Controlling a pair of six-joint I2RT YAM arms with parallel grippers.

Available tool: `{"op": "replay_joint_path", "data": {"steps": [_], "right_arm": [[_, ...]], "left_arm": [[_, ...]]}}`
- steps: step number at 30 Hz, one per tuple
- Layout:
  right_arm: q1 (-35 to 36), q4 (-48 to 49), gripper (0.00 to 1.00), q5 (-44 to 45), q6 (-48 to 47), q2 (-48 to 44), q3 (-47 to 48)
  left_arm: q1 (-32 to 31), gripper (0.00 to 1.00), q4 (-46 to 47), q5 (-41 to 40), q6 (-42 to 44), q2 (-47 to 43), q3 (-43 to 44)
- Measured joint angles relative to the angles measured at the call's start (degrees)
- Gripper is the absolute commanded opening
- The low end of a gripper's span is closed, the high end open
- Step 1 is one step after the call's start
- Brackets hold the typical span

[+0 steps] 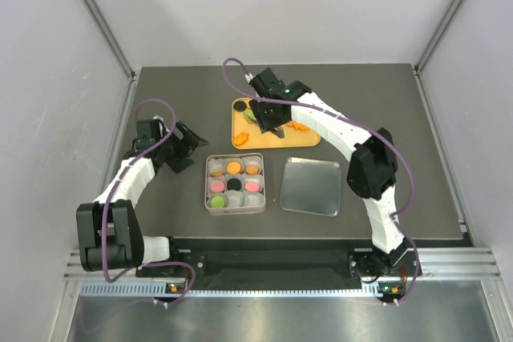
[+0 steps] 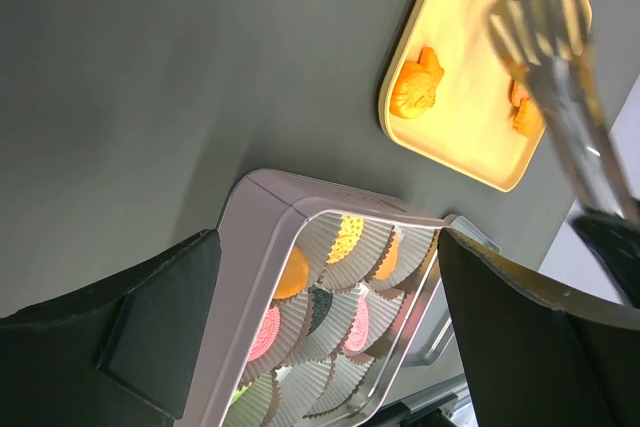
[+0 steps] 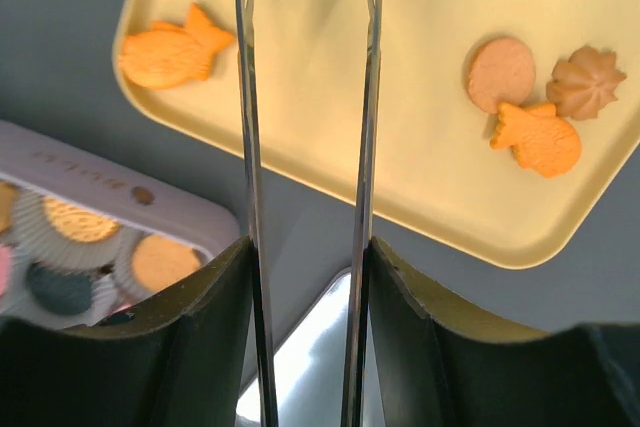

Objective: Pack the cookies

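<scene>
Before me on the dark table [image 1: 160, 102]: a yellow tray [image 3: 440, 7] under my tongs [image 3: 245, 97], a square tin [image 1: 208, 198] (paper cups [image 1: 255, 198] inside), a metal lid [image 1: 311, 187] just beside it.

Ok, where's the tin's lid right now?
In the top view the silver lid lies flat on the table just right of the square tin, nearer the robot than the yellow tray.

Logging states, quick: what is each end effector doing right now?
Left end effector: open, empty.
Right end effector: closed on tongs.
</scene>
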Motion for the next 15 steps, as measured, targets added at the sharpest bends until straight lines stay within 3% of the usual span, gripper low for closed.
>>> {"op": "replay_joint_path", "data": {"steps": [5, 15], "right_arm": [[-0.5, -0.1, 0.47, 0.8, 0.0, 5.8, 1.1], [-0.5, 0.3, 0.47, 0.6, 0.0, 7.4, 5.5]], "left_arm": [[0.0, 0.94, 0.0, 0.0, 0.0, 0.0, 0.0], [0.0, 0.94, 0.0, 0.0, 0.0, 0.0, 0.0]]}}
